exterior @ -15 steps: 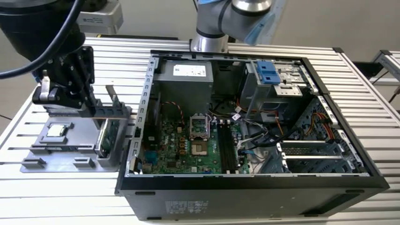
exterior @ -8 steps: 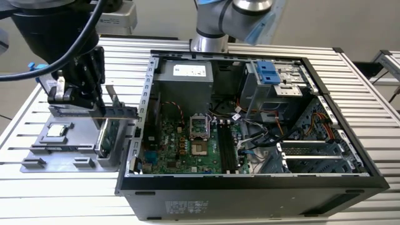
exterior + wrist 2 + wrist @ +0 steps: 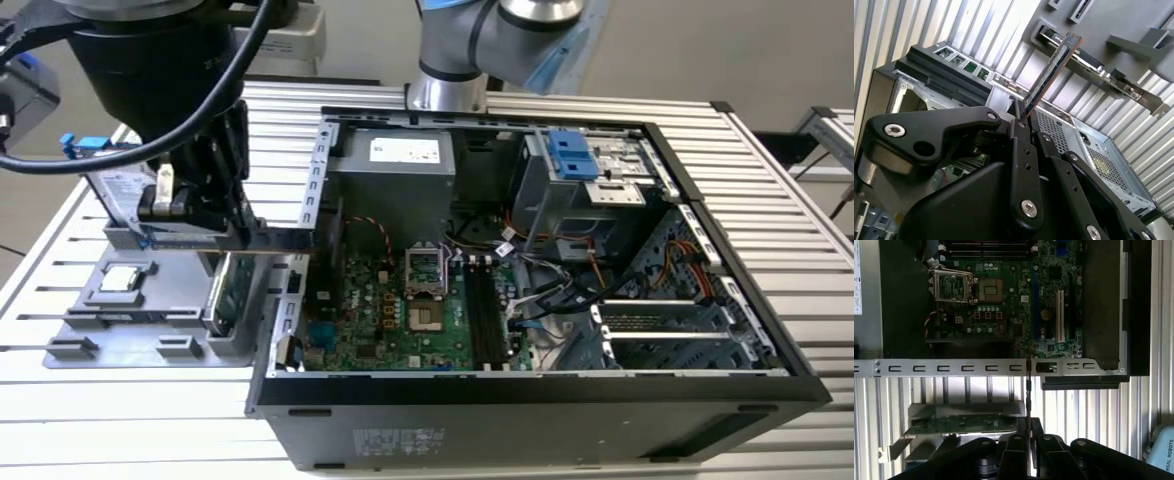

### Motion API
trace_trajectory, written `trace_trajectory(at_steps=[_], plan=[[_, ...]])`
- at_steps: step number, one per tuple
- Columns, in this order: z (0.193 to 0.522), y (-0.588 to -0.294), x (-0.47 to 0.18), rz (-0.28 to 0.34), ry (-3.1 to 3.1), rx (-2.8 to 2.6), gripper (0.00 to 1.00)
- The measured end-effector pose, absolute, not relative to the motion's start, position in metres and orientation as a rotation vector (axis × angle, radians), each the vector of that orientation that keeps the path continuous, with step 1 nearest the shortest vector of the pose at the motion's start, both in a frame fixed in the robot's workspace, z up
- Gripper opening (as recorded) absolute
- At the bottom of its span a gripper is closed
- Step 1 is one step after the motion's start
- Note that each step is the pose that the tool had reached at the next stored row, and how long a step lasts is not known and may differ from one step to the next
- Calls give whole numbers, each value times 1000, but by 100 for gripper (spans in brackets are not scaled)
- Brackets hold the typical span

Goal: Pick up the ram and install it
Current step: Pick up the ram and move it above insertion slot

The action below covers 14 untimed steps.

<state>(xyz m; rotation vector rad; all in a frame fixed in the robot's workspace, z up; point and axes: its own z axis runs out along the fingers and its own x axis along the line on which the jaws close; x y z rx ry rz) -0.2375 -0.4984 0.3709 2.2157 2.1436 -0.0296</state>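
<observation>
**RAM in end effector, outside the case**

The black end effector (image 3: 1020, 120) pinches the ram (image 3: 1050, 72), a slim long circuit-board stick, dark w/ a coppery edge. It grips near the middle, fingers pressed onto both flat faces, and the rest of the stick juts past the tips. In the first wrist view the ram (image 3: 1028, 385) shows edge-on as a thin line from the end effector (image 3: 1028, 424) to the case's slotted silver rail (image 3: 954, 368).

Exterior view: the end effector (image 3: 200, 215) hangs at the grey parts tray (image 3: 100, 330), just beside the open black computer case (image 3: 534, 420). Both sit on the slatted aluminium surface (image 3: 134, 420).

Case holds:
- green motherboard (image 3: 387, 320) w/ long black memory slots (image 3: 483, 315)
- silver CPU socket (image 3: 424, 268)
- grey power supply box (image 3: 400, 170)
- drive cage w/ blue bracket (image 3: 571, 155)

Tray holds:
- square silver processor chip (image 3: 120, 278)
- green circuit card w/ metal bracket (image 3: 961, 424), standing in a slot
</observation>
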Motion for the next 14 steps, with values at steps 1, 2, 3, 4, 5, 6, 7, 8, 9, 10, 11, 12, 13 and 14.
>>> trace_trajectory(at_steps=[1, 2, 3, 4, 5, 6, 7, 8, 9, 10, 11, 12, 13, 14], plan=[[371, -498, -235, -30, 2144, 2216, 0], [371, -498, -233, -30, 2144, 2216, 0], [371, -498, -231, -30, 2144, 2216, 0], [371, -498, -229, -30, 2144, 2216, 0], [371, -498, -227, -30, 2144, 2216, 0], [371, -498, -225, -30, 2144, 2216, 0], [371, -498, -223, -30, 2144, 2216, 0], [371, -498, -221, -30, 2144, 2216, 0], [371, -498, -220, -30, 2144, 2216, 0], [371, -498, -218, -30, 2144, 2216, 0], [371, -498, -216, -30, 2144, 2216, 0], [371, -498, -215, -30, 2144, 2216, 0], [371, -498, -213, -30, 2144, 2216, 0], [371, -498, -212, -30, 2144, 2216, 0]])
